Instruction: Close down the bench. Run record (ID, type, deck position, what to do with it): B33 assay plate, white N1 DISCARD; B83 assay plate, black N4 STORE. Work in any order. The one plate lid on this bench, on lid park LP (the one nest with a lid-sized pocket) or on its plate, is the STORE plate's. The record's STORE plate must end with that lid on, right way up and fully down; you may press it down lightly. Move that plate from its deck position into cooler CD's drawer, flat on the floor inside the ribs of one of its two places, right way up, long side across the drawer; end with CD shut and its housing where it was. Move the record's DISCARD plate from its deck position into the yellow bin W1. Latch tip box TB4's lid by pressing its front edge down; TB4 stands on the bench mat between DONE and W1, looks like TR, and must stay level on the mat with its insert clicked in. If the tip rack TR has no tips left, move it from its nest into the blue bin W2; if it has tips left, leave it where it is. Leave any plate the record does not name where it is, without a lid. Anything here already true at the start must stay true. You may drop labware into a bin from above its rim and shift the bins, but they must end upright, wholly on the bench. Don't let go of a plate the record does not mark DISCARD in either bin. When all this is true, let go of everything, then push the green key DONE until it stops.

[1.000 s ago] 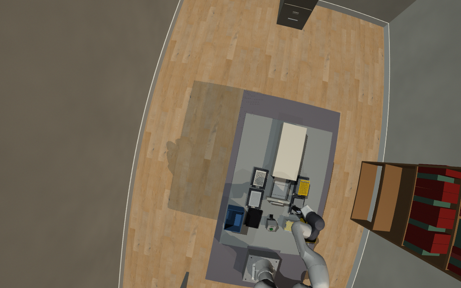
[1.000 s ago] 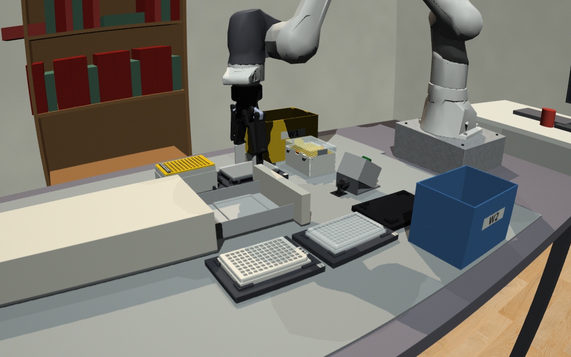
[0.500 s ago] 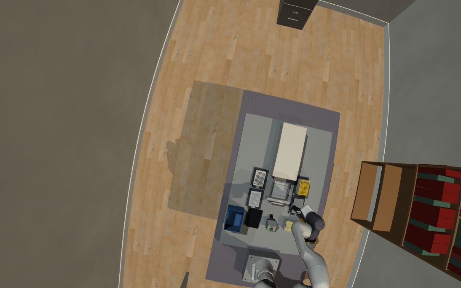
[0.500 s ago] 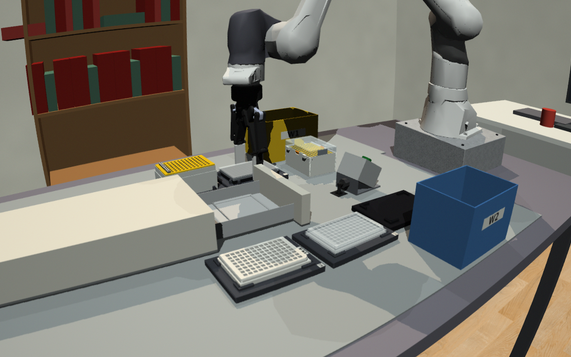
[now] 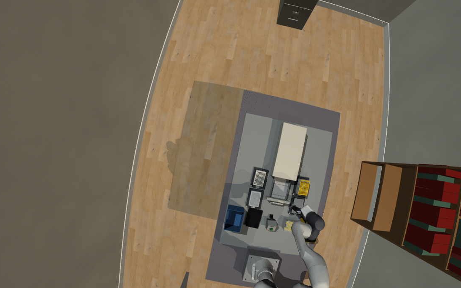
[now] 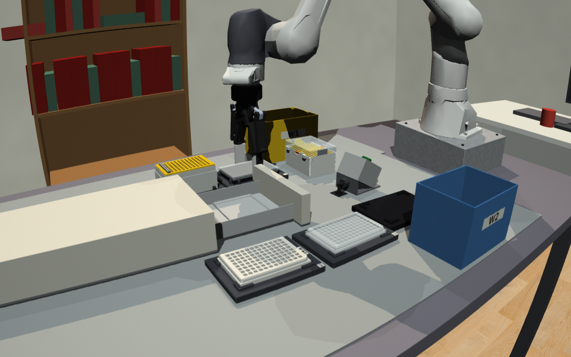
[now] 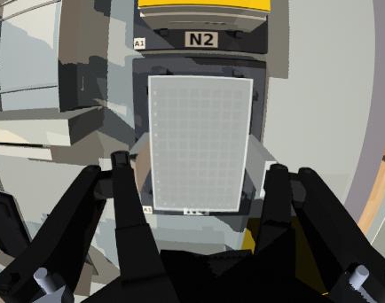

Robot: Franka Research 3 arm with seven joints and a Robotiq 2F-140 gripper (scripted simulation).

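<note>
My gripper [image 5: 297, 211] [image 6: 248, 158] [image 7: 198, 146] is shut across the long sides of a plate under a frosted lid [image 6: 234, 170] [image 7: 200, 142], at the nest below N2. Wells show through the lid. I cannot tell whether it is lifted. Cooler CD [image 5: 289, 150] [image 6: 79, 222] has its drawer [image 5: 279, 189] [image 6: 243, 206] open. A white plate [image 5: 259, 178] [image 6: 263, 259] and a paler plate [image 5: 255, 198] [image 6: 345, 230] sit in nests. Yellow tip rack TR [image 5: 303, 187] [image 6: 185, 165] [image 7: 203, 5] shows small grey marks at one end. Tip box TB4 [image 5: 289, 225] [image 6: 309, 157] has a clear lid; its latching is unclear.
Yellow bin W1 [image 6: 278, 137] stands behind the gripper in the exterior view. Blue bin W2 [image 5: 234, 219] [image 6: 442, 230] is beside a black nest [image 5: 253, 217] [image 6: 385, 208]. The green key DONE [image 5: 271, 228] [image 6: 366, 158] tops a grey box. The drawer front stands close to the gripper.
</note>
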